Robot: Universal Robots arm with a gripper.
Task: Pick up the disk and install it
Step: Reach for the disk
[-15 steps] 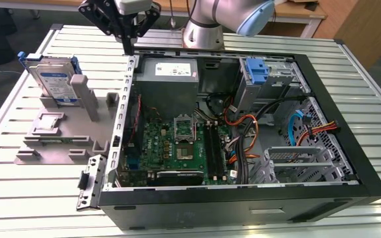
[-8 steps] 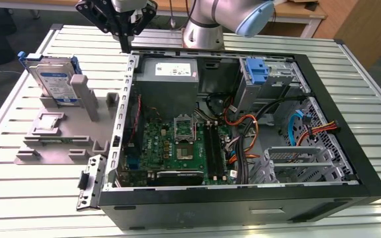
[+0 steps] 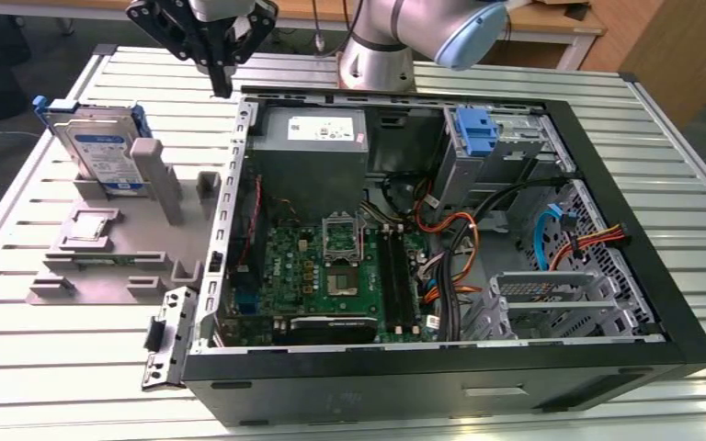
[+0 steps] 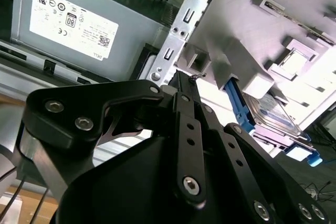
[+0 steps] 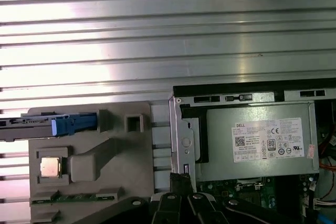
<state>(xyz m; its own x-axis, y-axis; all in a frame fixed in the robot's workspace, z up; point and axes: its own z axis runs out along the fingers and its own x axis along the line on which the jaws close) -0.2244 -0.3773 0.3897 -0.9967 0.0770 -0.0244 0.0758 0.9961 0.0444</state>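
Ribbed aluminium forms the surface, and an open computer case lies on its side across the middle of it; every place below is given against that case. On the exterior view's left of the case, just beside its wall, sits a grey fixture with slots and posts; the disk stands on edge in the slot at the fixture's far end, label face outward, its blue bracket showing along the top edge, well apart from the case's drive bays. Inside the case, against its far wall, are a grey power supply and a blue caddy. The fingers hang above the case's far corner on the fixture's side, near the power supply; they look pressed together at the tips, with nothing held between them. The disk should handle as a stiff, metal-bodied block, probably rather heavy for its bulk and sensitive to knocks; its smooth faces may slip under a light pinch, and the plastic bracket may flex if it alone is squeezed. The sound hold, to my judgement, is across the two flat faces at the free upper edge, about mid-length and clear of the fixture's post, so that the weight hangs balanced beneath the grip.
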